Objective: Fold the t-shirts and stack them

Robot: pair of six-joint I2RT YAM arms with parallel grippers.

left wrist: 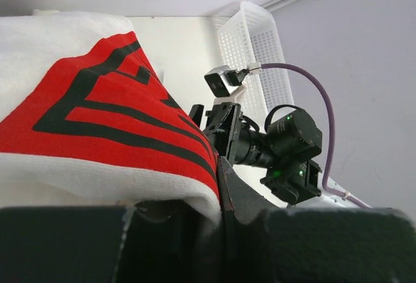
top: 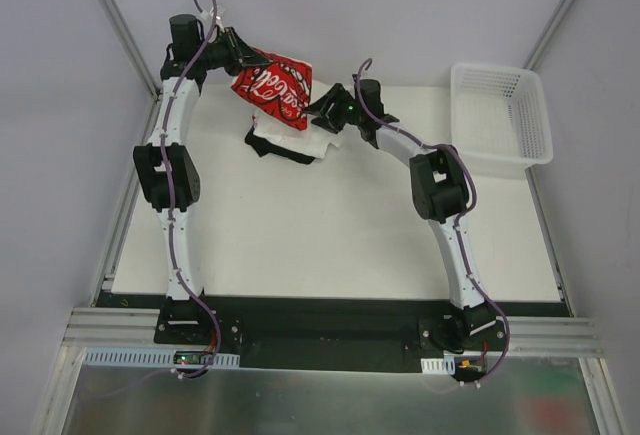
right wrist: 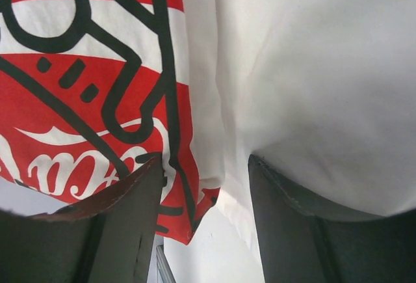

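Note:
The red t-shirt (top: 275, 87) with white lettering hangs in the air at the back of the table. My left gripper (top: 240, 55) is shut on its upper edge; in the left wrist view the cloth (left wrist: 97, 114) is pinched between the closed jaws (left wrist: 227, 175). Below it lies a stack with a white shirt (top: 297, 141) on a black one (top: 262, 145). My right gripper (top: 322, 111) is open at the stack's right side, just under the red shirt. In the right wrist view its fingers (right wrist: 205, 166) stand apart, with the red shirt (right wrist: 78, 101) and white cloth (right wrist: 305, 68) close in front.
A white mesh basket (top: 500, 120) stands at the back right corner of the table and also shows in the left wrist view (left wrist: 250, 55). The white table top (top: 330, 235) spreads in front of the stack. The right arm's wrist (left wrist: 273, 146) is close to my left gripper.

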